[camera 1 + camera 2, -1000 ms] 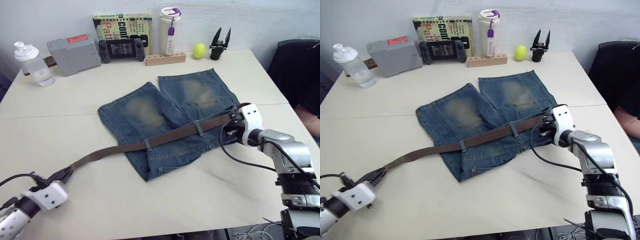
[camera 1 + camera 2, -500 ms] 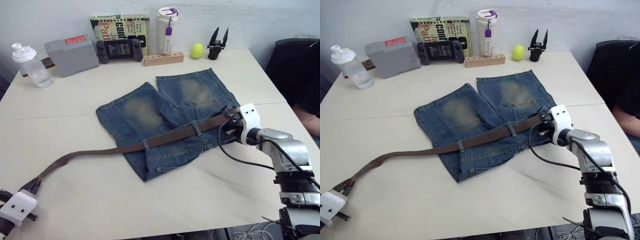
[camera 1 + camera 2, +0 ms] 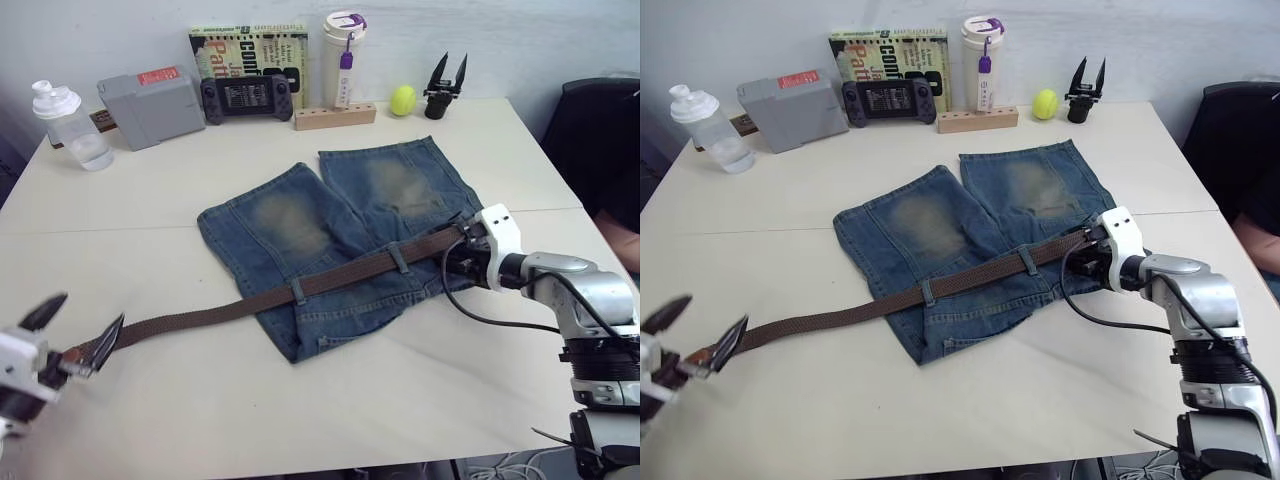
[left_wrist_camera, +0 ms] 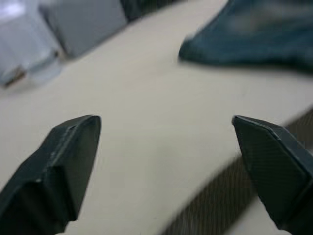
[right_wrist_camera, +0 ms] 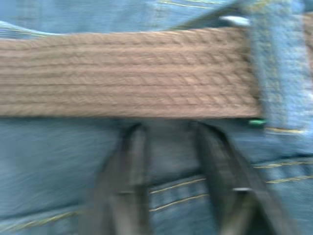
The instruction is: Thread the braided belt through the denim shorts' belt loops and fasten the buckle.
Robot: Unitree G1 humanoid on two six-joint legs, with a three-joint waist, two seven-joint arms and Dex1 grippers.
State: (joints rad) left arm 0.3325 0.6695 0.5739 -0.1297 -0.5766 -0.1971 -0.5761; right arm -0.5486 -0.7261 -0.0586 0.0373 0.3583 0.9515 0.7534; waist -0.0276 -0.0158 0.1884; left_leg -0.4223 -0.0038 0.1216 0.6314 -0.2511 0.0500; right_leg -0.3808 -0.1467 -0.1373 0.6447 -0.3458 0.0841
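The denim shorts [image 3: 340, 230] lie flat at the centre of the table [image 3: 300, 400], waistband toward the robot. The braided belt [image 3: 330, 278] runs through two belt loops [image 3: 297, 291] along the waistband, and its long free tail stretches across the bare tabletop toward the left gripper [image 3: 82, 338].

Half a second earlier the left gripper was at the near left corner with the belt tail running into it. Now its fingers stand spread, and in the left wrist view the strap [image 4: 230, 196] passes behind the right finger without being pinched. The tail lies straighter on the table than before and its end rests just beside the gripper. This suggests a release after a pull, leaving slack drawn out on the left side.

The right gripper [image 3: 462, 252] has not shifted: it sits at the right end of the waistband, where the belt meets the edge of the shorts. In the right wrist view its two fingers [image 5: 132, 181] rest on the denim just below the strap, slightly parted and gripping nothing.

The buckle cannot be made out. Fastening is judged not yet done.
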